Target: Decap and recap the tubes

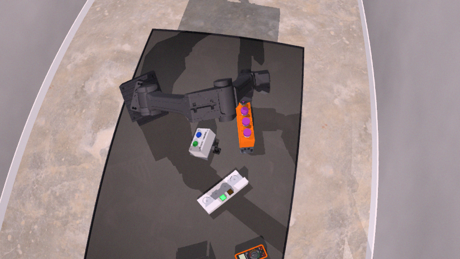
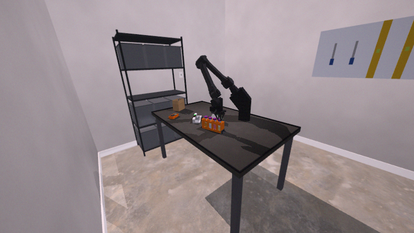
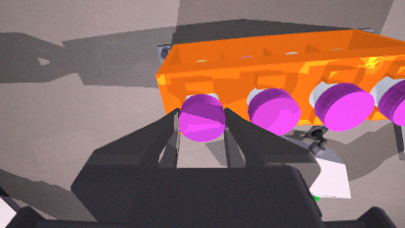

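Observation:
My gripper (image 3: 202, 114) is shut on the cap of tube 1 (image 3: 202, 120) (image 1: 243, 101), at one end of the orange decapping station (image 1: 246, 142) (image 3: 236, 69). The magenta caps of tube 2 (image 1: 244, 110) (image 3: 275, 114), tube 3 (image 1: 245, 121) (image 3: 348, 109) and tube 4 (image 1: 247, 132) (image 3: 397, 105) sit on their tubes. How tight they are cannot be seen. No cap shows in the white cap tray (image 1: 210, 209). Its green lamp (image 1: 223, 197) is lit and its amber lamp (image 1: 230, 191) is dark. The blue CYCLE key (image 1: 198, 134) and green READY key (image 1: 195, 143) are in one housing (image 1: 206, 152).
The key housing stands between the arm's base and the station, with a small black fitting (image 1: 217, 150) beside it. The cap tray lies at an angle beyond tube 4's end. An orange multimeter (image 1: 254, 254) (image 2: 173, 116) and a cardboard box (image 2: 178, 104) are farther off.

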You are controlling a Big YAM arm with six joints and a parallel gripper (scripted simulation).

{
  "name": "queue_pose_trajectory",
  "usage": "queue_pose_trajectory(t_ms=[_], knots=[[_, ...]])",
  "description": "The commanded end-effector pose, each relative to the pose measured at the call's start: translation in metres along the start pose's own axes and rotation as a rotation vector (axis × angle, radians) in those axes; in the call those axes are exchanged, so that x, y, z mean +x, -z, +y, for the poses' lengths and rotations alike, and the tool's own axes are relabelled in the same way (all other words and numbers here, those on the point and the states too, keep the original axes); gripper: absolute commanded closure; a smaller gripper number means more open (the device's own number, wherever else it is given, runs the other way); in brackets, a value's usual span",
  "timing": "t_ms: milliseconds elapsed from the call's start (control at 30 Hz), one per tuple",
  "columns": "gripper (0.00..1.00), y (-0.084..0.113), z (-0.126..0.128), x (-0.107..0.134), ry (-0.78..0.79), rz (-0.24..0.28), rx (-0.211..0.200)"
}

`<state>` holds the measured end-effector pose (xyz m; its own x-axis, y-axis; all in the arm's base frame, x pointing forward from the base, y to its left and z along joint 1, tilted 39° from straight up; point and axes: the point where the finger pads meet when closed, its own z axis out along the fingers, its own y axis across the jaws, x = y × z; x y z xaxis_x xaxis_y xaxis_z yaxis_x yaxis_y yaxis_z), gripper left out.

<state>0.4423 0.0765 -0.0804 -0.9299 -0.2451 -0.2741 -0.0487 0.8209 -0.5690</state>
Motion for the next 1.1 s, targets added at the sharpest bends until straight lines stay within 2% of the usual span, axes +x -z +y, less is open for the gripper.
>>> queue_pose_trajectory(t_ms=[0, 300, 333, 367, 400, 467, 900, 1033, 1067], knots=[[0.51, -0.012, -0.002, 0.009, -0.077, 0.018, 0.006], [0.51, -0.011, 0.0, 0.008, -0.075, 0.016, 0.005], [0.51, -0.001, 0.002, -0.003, -0.064, -0.006, -0.002], [0.51, 0.0, 0.007, 0.011, -0.042, 0.016, 0.001], [0.51, 0.013, 0.004, 0.001, -0.056, -0.01, -0.005], [0.51, 0.013, 0.004, 0.001, -0.056, -0.01, -0.005], [0.51, 0.053, 0.004, -0.002, -0.06, -0.015, -0.005], [0.51, 0.046, -0.002, 0.0, -0.072, 0.002, 0.002], [0.51, 0.044, -0.017, 0.001, 0.021, 0.01, 0.003]])
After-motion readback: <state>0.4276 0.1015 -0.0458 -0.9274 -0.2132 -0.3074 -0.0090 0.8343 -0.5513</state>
